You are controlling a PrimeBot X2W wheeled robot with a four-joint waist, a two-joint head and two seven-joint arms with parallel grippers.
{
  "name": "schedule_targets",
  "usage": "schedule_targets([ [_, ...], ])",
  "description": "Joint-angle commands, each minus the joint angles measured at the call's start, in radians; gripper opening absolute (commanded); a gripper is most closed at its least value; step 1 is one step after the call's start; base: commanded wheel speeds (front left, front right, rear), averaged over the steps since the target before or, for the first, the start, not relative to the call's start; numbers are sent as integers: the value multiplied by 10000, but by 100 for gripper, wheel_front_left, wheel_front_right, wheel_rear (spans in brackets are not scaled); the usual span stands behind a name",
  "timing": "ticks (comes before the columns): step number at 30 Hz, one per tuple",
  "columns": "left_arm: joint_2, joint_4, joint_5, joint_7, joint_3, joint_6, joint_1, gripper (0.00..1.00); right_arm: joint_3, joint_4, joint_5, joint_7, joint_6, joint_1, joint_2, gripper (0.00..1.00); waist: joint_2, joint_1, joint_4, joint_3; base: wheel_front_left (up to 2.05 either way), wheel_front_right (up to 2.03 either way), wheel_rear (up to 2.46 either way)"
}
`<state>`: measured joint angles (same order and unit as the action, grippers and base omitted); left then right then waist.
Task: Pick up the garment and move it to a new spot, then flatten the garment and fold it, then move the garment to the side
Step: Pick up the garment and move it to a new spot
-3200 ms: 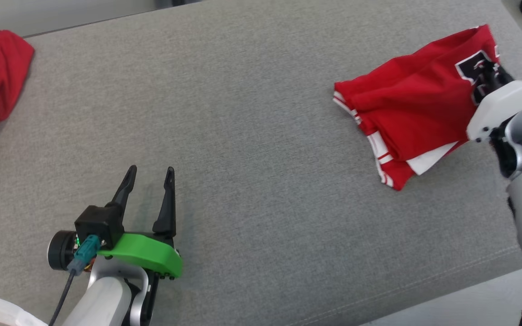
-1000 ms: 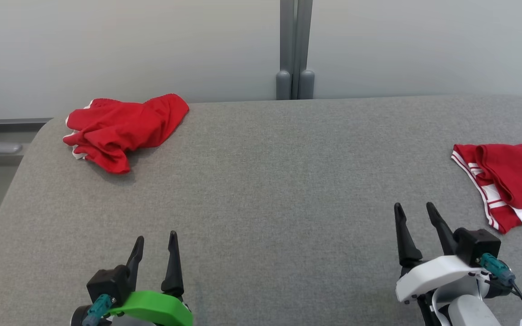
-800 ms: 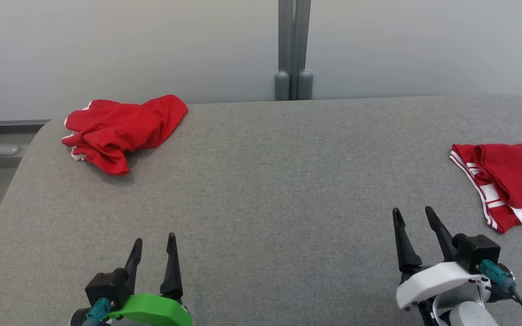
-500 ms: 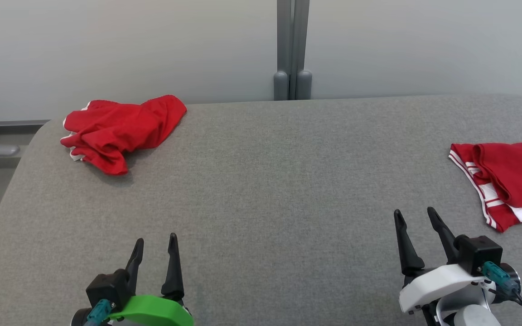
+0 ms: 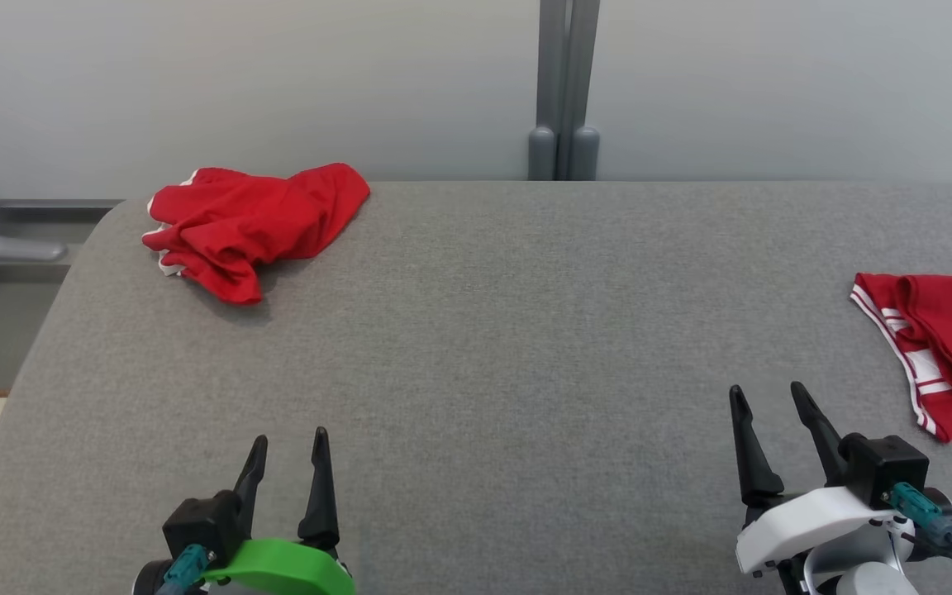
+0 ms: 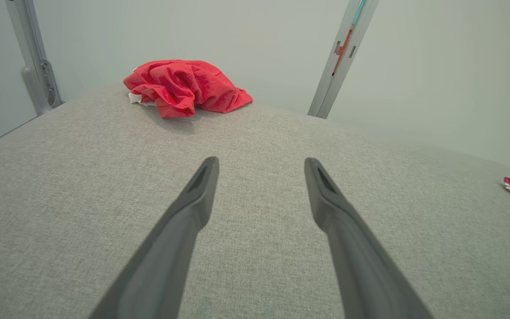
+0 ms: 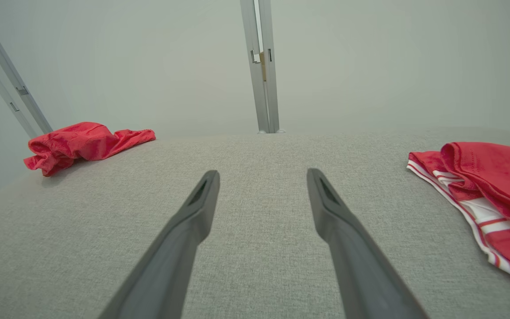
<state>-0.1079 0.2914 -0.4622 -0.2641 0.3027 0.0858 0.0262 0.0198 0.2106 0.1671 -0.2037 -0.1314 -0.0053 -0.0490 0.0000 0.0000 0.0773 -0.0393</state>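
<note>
Your right claw is now back off the folded garment.
It and your left claw stand wide, empty.

Grey fabric-covered surface, flat. Far-left corner: crumpled red garment lying on it. Right edge, nearer: folded red garment with white stripes. The two lie well apart.

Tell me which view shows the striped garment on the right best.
The right wrist view: the striped garment lies close and large there, white stripes and folds clear, though the right edge cuts it. The head view shows it smaller, also cut off. The left wrist view catches a small corner at its right edge.
</note>
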Motion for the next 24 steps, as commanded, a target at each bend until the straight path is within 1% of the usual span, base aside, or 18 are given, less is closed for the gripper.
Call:
schedule_targets([
  [1,5,-6,137,-2,24,-37,179,100,-58,-63,31,-12,15,97,-29,100,0,0,418,4,0,0,0],
  [4,-42,-27,137,0,17,-34,242,100,-40,-78,11,-49,15,86,-25,100,0,0,998,17,0,0,0],
  [13,-331,-231,171,46,-76,51,372,100,187,103,224,-196,15,-76,-27,100,0,0,3398,56,0,0,0],
  [16,-443,-327,140,49,-133,106,255,100,328,240,281,-254,15,-218,-29,100,0,0,4033,60,0,0,0],
  [18,-504,-402,55,41,-263,179,66,100,556,330,270,-281,15,-370,-26,100,0,0,4199,145,0,0,0],
  [21,-482,-560,-7,19,-410,290,-132,100,897,471,248,-272,17,-607,-33,100,0,0,4281,262,0,0,0],
  [24,-443,-717,-30,-3,-518,344,-285,100,1195,606,478,-298,15,-809,-38,100,0,0,4321,327,0,0,0],
])
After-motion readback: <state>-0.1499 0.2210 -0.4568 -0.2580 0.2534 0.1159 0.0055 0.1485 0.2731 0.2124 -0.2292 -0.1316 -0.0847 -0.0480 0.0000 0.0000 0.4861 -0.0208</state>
